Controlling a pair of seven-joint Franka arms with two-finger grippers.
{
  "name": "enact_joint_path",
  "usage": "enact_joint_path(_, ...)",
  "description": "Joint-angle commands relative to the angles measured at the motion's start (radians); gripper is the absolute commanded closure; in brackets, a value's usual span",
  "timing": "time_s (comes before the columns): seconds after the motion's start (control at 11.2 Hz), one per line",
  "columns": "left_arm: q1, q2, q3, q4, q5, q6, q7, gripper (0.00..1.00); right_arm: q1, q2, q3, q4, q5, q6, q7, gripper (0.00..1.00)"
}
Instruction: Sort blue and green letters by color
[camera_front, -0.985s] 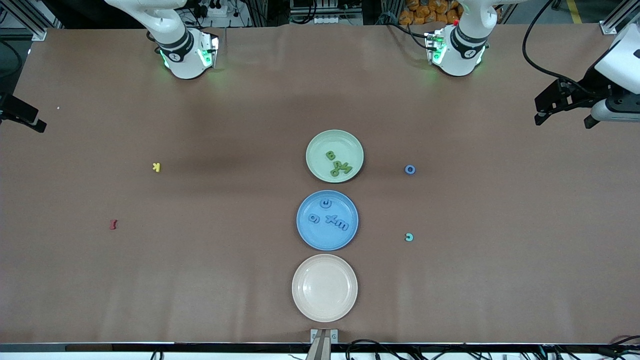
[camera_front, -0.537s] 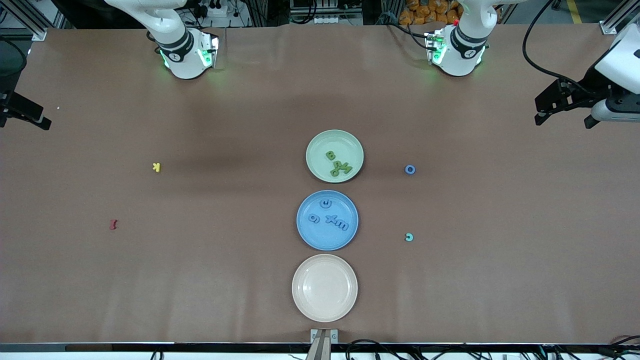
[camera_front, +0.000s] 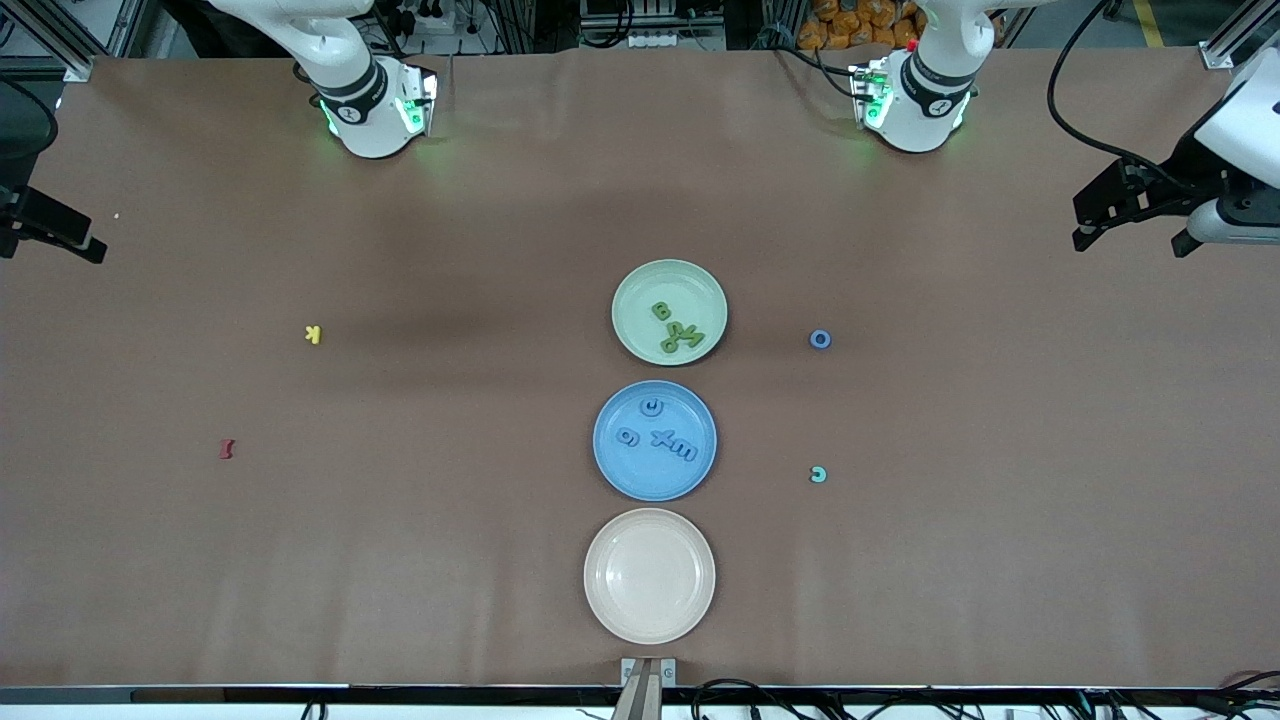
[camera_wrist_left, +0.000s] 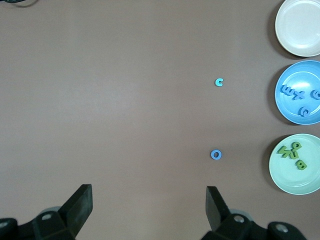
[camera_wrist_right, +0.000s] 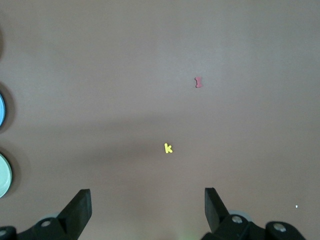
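Now, left gripper (camera_wrist_left: 149, 200) spread, empty; right gripper (camera_wrist_right: 147, 200) likewise, waiting. Centre your left fingers over the blue o (camera_front: 820, 339), then carry to the blue plate (camera_front: 608, 468).

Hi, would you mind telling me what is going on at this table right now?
Neither arm is handling anything: the left tool and right tool hang open, high over the table's ends. Green letters lie on the green plate, blue letters on the blue plate. A blue o and a teal c lie loose on the table toward the left arm's end. The beige plate holds nothing.
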Motion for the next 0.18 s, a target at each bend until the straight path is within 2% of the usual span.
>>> enact_joint_path(0.0,0.011,-0.001,0.0,0.005,-0.02,0.002,0.021,0.0,0.005,0.024,0.002,0.032,0.013,-0.012,0.001,0.0)
enact_joint_path(0.09,0.011,-0.001,0.0,0.005,-0.02,0.002,0.021,0.0,0.008,0.024,0.002,0.032,0.013,-0.012,0.001,0.0)
